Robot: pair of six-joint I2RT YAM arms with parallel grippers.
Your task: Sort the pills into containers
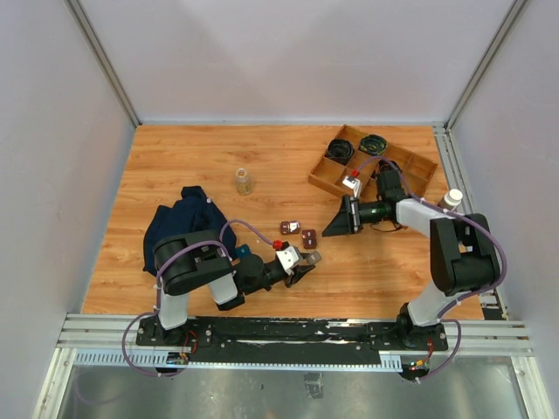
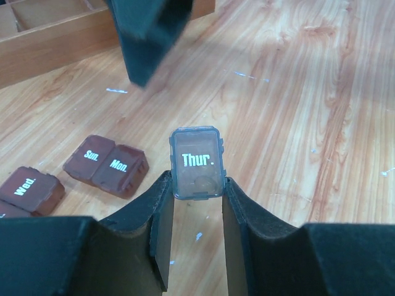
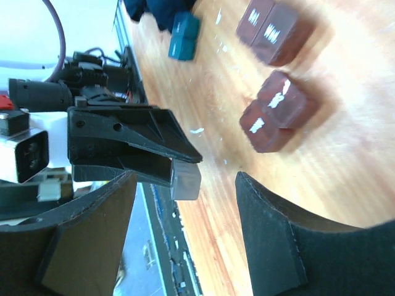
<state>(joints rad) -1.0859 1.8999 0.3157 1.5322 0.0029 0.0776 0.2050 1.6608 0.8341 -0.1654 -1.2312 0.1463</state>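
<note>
Here, four brown containers lie paired; left pincer grips one grey container.

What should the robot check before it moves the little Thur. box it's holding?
1. Left hand has the Thur. box: ok, pinched between both fingers, off the table.
2. Box sits straight in the grip: ok, its label faces the left wrist camera squarely.
3. Right hand ready to help: ok, its fingers are wide apart and nothing is in them.
4. Other boxes out of the way: ok, the Sun. box and Mon. box lie on the table, apart from the left hand.
5. Lid of the Thur. box shut tight: cannot tell.
6. Pills inside it: cannot tell.
</note>
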